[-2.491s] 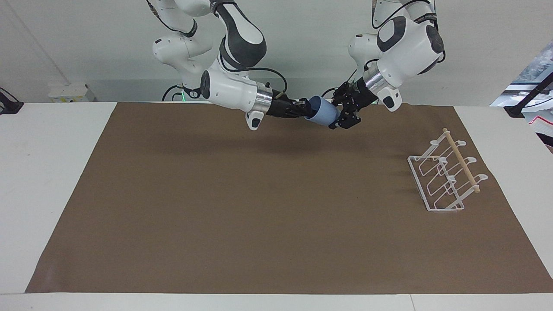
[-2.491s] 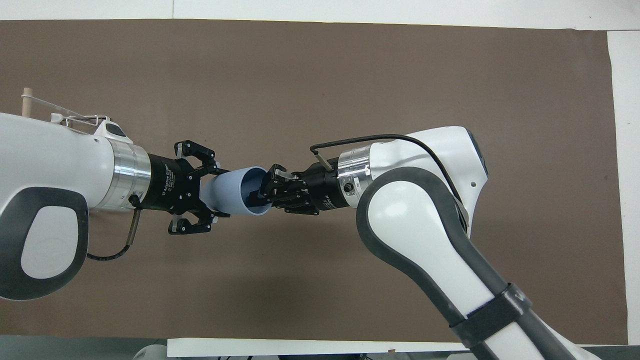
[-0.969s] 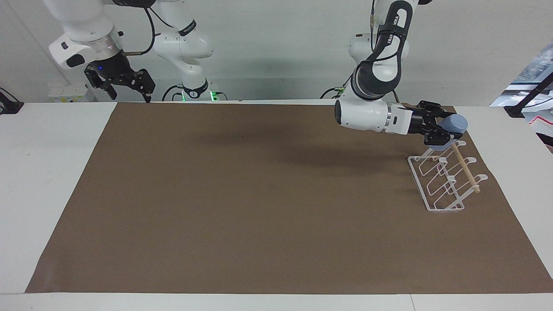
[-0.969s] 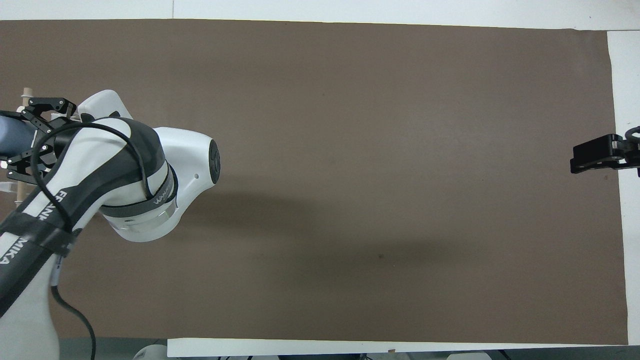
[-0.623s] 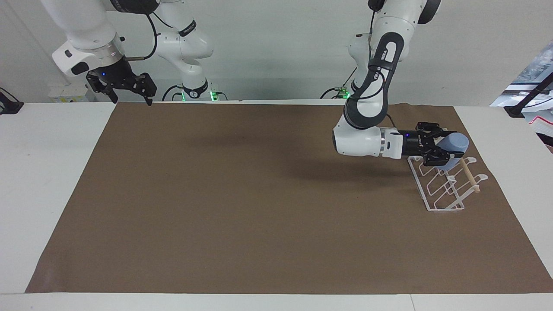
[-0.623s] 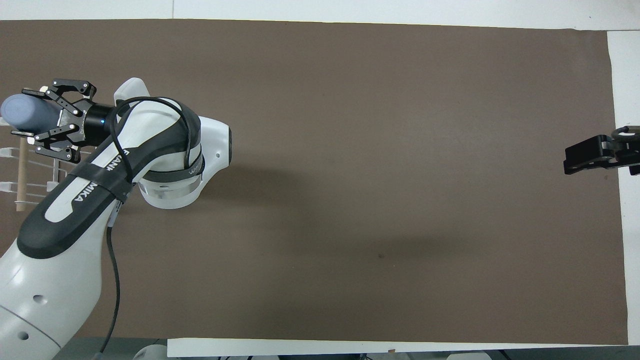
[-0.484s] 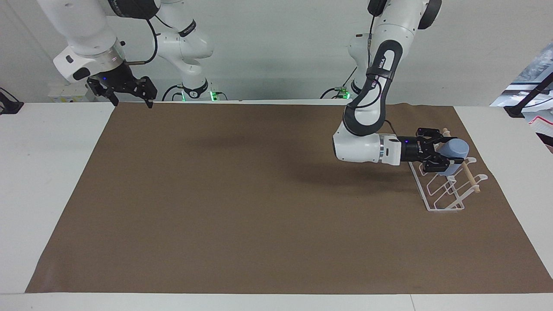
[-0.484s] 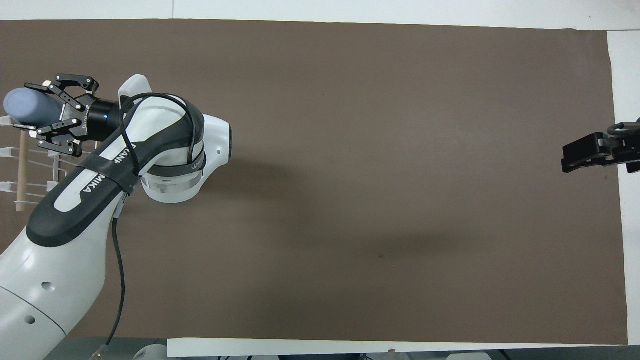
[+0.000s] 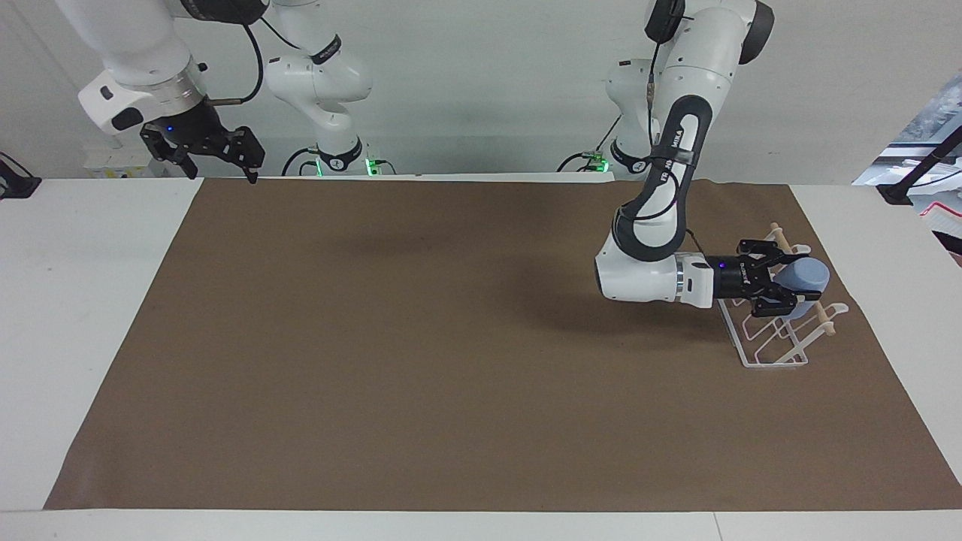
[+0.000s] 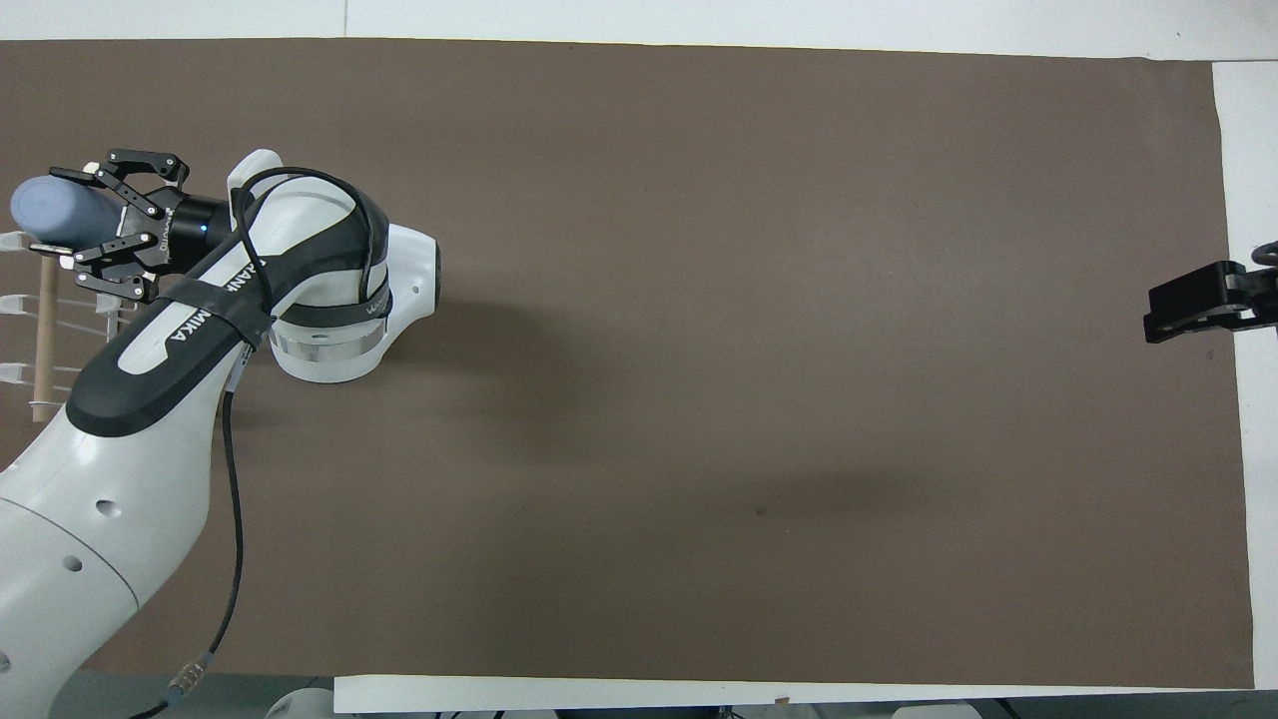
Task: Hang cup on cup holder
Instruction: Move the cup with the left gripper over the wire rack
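The right pincer (image 9: 218, 158) hangs raised over the desk about midway between front and back, at the right arm's end, where the brown mat (image 9: 421, 346) meets the bare white top; this arm waits. Its fingers stand apart and hold nothing.

Toward the left arm's end of the desk, the left pincer (image 9: 778, 285) is held level above the cup holder (image 9: 774, 338). Its fingers are clamped on the cup (image 9: 804, 276), gripping it by its sides. The cup is upside down: the long axis runs roughly upright, across the pincer, and the closed rounded end points up. In the overhead view the cup (image 10: 55, 215) projects out of the left pincer (image 10: 105, 225), over the rack's white prongs. Whether the cup touches a prong or the wooden dowel (image 9: 815, 304) cannot be told. The cup holder stands on the mat, with the dowel running across the prong tops.
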